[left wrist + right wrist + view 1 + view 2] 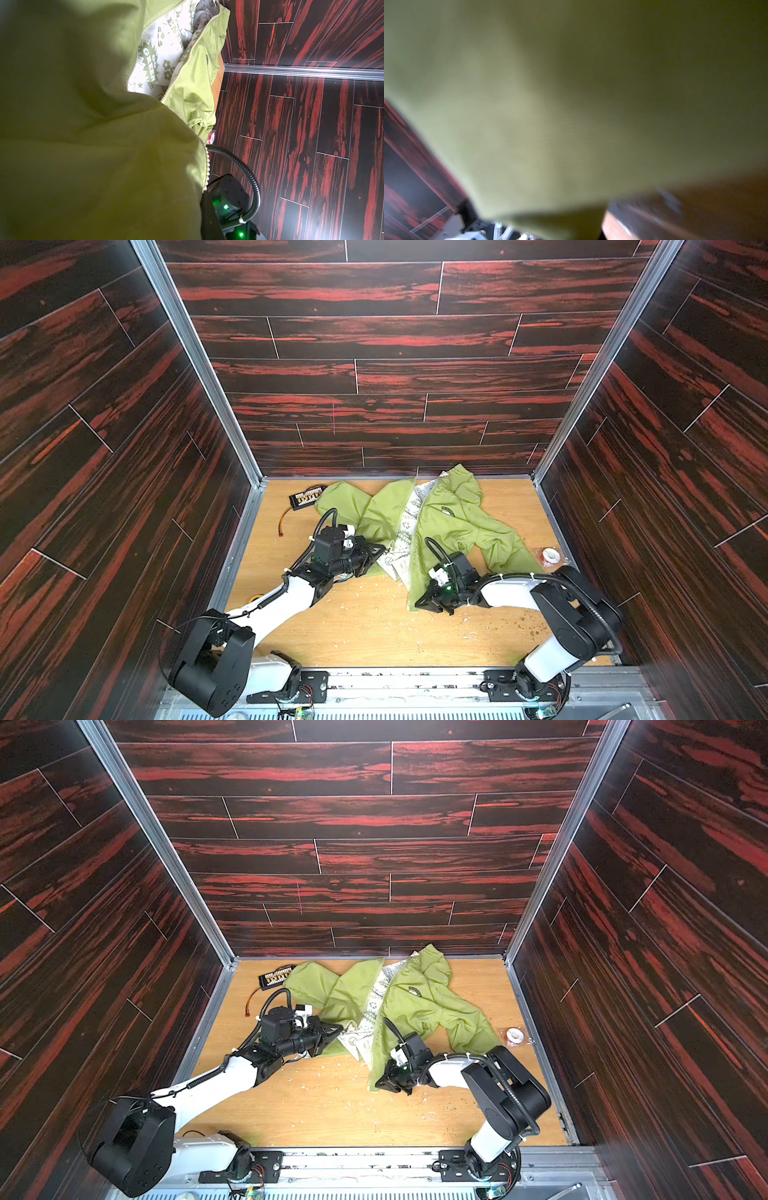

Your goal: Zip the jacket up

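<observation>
Item: the jacket (453, 526), olive-green hooded windbreaker, lying front-up and unzipped on the wooden table (374, 635), seen in both top views. The hood (465, 485) is toward the back wall and the hem toward the robot. Zipper: the long axis runs from hem to hood, slightly on a slant. The two halves are parted along their whole length, showing a wedge of pale printed lining (164, 47) between them. Left gripper (376, 551): jaws pressed together, pinching the hem end of the panel on its own side. In the left wrist view that panel's toothed edge (206, 166) hangs close to the lens. Right gripper (426, 602): jaws pressed together at the lower corner of the opposite panel, judged to be pinching it, since green cloth fills the right wrist view. Key relation: the two zipper bottom ends lie apart, one at each gripper, with lining between. The right-hand end sits nearer the robot and the left-hand end farther back. Each arm is nearer its own half, so seating the ends most likely means drawing the grippers toward one another across the gap. Slider and pin: too small to locate. Other contents: black connector board (306, 497) near the back left; roll of tape (550, 556) at the right edge, clear of the work.
</observation>
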`<state>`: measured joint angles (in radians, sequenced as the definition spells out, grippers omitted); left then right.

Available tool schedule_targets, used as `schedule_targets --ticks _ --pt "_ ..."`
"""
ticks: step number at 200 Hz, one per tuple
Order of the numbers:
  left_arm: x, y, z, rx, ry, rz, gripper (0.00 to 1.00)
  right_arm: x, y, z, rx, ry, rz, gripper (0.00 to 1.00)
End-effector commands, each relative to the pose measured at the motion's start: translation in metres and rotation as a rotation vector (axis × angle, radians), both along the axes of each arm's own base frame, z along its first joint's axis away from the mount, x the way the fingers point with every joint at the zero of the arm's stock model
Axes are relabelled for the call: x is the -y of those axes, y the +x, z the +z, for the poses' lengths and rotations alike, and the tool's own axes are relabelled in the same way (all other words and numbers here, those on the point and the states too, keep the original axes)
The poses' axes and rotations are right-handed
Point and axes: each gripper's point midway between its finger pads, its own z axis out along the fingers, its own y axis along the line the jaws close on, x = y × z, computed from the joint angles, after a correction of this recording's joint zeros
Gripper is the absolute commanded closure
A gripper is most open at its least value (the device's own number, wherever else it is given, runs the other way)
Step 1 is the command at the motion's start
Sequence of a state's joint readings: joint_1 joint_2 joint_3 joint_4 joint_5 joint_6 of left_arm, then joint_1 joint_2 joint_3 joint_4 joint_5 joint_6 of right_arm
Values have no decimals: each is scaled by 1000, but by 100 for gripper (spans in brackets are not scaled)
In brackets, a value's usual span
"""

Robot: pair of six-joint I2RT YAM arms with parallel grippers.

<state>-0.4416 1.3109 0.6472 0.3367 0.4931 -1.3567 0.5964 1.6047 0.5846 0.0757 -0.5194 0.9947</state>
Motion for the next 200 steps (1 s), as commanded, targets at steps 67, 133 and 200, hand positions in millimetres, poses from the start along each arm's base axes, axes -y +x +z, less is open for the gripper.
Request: schedule_targets --ticks 67,133,200 --pt "25 31 25 78 -16 -45 100 107 128 128 192 -33 -219 100" --pt "48 33 12 65 14 -96 100 130 172 176 284 -37 -226 100" --pt "48 35 -6 28 56 -95 100 73 84 132 164 139 -69 100"
